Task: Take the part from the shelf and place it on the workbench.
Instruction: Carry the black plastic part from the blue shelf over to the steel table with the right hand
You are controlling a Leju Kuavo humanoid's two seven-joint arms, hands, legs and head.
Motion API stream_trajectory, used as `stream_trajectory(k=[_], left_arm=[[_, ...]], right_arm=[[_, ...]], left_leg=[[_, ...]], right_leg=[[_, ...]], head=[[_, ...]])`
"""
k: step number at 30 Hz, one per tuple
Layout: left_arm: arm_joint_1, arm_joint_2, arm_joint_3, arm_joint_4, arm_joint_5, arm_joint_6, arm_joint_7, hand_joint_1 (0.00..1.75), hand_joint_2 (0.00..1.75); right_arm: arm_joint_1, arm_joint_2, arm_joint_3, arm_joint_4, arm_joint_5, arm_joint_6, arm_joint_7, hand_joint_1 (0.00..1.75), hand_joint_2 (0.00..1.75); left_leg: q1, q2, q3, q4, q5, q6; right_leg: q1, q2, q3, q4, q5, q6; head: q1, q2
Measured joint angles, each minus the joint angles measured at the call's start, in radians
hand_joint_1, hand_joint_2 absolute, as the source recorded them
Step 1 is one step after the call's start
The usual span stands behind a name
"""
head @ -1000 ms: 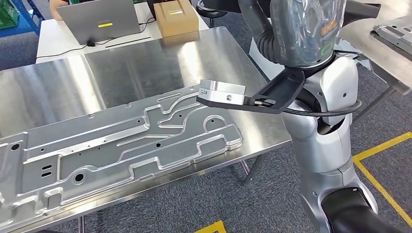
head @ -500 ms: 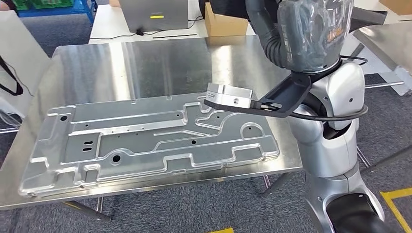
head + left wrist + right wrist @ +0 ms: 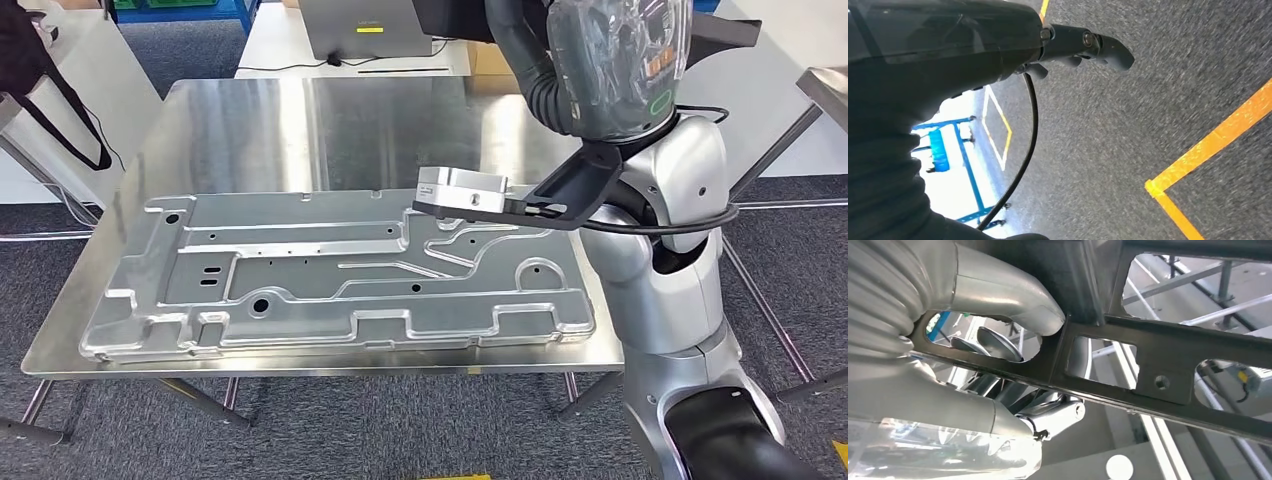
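Note:
In the right wrist view my right hand point(image 3: 998, 295) grips the part point(image 3: 1158, 357), a flat dark metal frame with several cut-out windows and a small round hole. The thumb and fingers wrap around one bar of it. From the head view the right hand point(image 3: 615, 60), covered in clear plastic, is raised at the top right, with dark ends of the part point(image 3: 725, 28) jutting out beside it, above the workbench's right end. The steel workbench point(image 3: 300, 125) stands straight in front. My left hand point(image 3: 1083, 42) hangs over the carpet holding nothing, its dark fingers stretched out.
A large pressed aluminium panel point(image 3: 340, 275) covers the near half of the workbench. Bare steel lies behind it. A laptop point(image 3: 365, 22) sits on a white table at the back. A black strap point(image 3: 65, 105) hangs at the left. Yellow floor tape point(image 3: 1208, 145) crosses the grey carpet.
The whole picture has swung round as I turned: the workbench now sits square in front instead of slanting off left. My right hand still holds the part high.

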Motion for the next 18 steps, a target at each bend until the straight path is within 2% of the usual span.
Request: stream_trajectory(k=[2, 3, 6, 7, 14, 18], left_arm=[[0.0, 0.003, 0.001, 0.0, -0.001, 0.004, -0.017, 0.0, 1.75], [0.0, 0.005, 0.001, 0.0, -0.003, 0.007, -0.027, 0.0, 1.75], [0.002, 0.012, 0.002, 0.0, -0.011, 0.012, -0.049, 0.0, 1.75], [0.002, 0.014, 0.003, 0.0, -0.013, 0.012, -0.052, 0.0, 1.75], [0.001, 0.018, 0.004, 0.0, -0.034, 0.026, -0.094, 0.0, 1.75], [0.0, 0.018, -0.001, 0.0, -0.054, 0.048, -0.164, 0.0, 1.75]], right_arm=[[-0.002, -0.002, 0.0, 0.011, -0.008, 0.001, -0.004, 1.75, 1.75], [-0.002, -0.005, -0.001, 0.018, -0.013, 0.001, -0.006, 1.75, 1.75], [-0.001, -0.013, -0.003, 0.052, -0.028, 0.001, -0.008, 1.75, 1.75], [-0.001, -0.014, -0.004, 0.068, -0.031, 0.001, -0.008, 1.75, 1.75], [-0.02, -0.015, -0.039, 0.277, -0.056, -0.04, -0.005, 1.75, 1.75], [-0.064, -0.014, -0.096, 0.477, -0.086, -0.067, -0.003, 1.75, 1.75]], left_leg=[[0.001, 0.007, 0.042, -0.086, 0.018, 0.002], [0.0, 0.007, 0.045, -0.094, 0.013, 0.004], [0.001, 0.001, 0.044, -0.098, 0.014, 0.007], [0.0, 0.0, 0.044, -0.097, 0.014, 0.007], [-0.005, 0.0, 0.042, -0.096, 0.016, 0.017], [-0.005, 0.0, 0.041, -0.096, 0.018, 0.021]], right_leg=[[0.005, -0.003, -0.004, 0.006, -0.005, 0.008], [0.007, -0.003, -0.005, 0.007, -0.005, 0.006], [0.009, -0.004, -0.001, -0.002, 0.0, -0.005], [0.008, -0.004, 0.002, -0.005, 0.002, -0.004], [0.006, -0.004, 0.005, -0.016, 0.011, 0.01], [0.006, -0.004, 0.003, -0.016, 0.013, 0.024]], head=[[-0.001, 0.0], [0.0, 0.0], [0.006, 0.0], [0.008, 0.0], [0.012, 0.0], [0.012, 0.0]])
